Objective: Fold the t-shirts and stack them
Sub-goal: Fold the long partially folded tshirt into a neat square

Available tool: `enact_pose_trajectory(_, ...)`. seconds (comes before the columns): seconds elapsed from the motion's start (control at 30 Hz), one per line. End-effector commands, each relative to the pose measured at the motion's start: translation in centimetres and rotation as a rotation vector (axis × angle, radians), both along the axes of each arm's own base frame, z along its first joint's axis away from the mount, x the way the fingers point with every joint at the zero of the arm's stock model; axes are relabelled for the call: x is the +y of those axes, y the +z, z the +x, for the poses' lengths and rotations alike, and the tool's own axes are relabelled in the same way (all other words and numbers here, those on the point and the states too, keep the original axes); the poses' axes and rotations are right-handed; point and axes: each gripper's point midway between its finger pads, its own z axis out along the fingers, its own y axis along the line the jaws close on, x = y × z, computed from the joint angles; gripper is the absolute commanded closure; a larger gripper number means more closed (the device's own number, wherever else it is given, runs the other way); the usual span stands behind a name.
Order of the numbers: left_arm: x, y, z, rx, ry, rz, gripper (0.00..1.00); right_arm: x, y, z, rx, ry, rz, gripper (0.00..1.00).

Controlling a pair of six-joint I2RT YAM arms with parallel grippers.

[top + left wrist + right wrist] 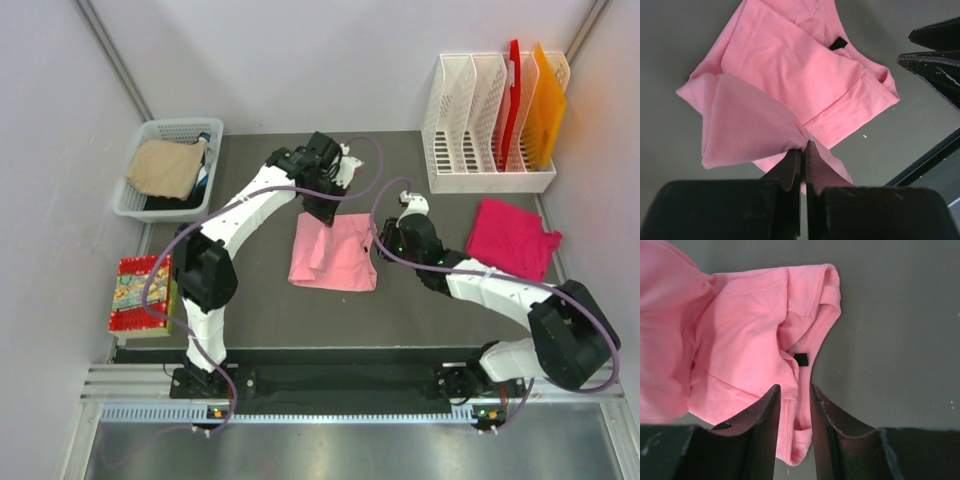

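Two shirts: magenta shirt (512, 238) folded flat; pink shirt (335, 255) half-folded, flap pinched by left gripper (803, 148); right gripper (795, 387): hold unclear.

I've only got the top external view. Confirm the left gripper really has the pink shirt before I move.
Observer: In the left wrist view, the left gripper is shut on a pinch of the pink t-shirt, with a flap raised off the rest.
Operator: Now give me the right gripper.
Observer: The right gripper is open and holds nothing. In its own view its fingers point toward the small black tag on the shirt.
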Motion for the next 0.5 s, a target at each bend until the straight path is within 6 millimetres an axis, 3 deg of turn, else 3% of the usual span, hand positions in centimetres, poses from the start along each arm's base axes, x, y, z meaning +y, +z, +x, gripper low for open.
enact_pose_trajectory(0.0,-1.8,1.1,0.7,-0.022,0.001,-0.031,1.00,-1.2,2.4,0.5,-0.084,-0.079,0.056,0.70)
enact_pose_trajectory(0.2,-3.8,-0.1,1.0,0.009,-0.021,-0.058,1.00,-3.1,3.4,-0.4,-0.121,-0.140,0.068,0.69)
enact_pose_trajectory(0.47,-6.4,-2.0,1.4,0.037,-0.041,-0.057,1.00,-3.9,4.3,-1.2,-0.145,-0.152,0.080,0.68)
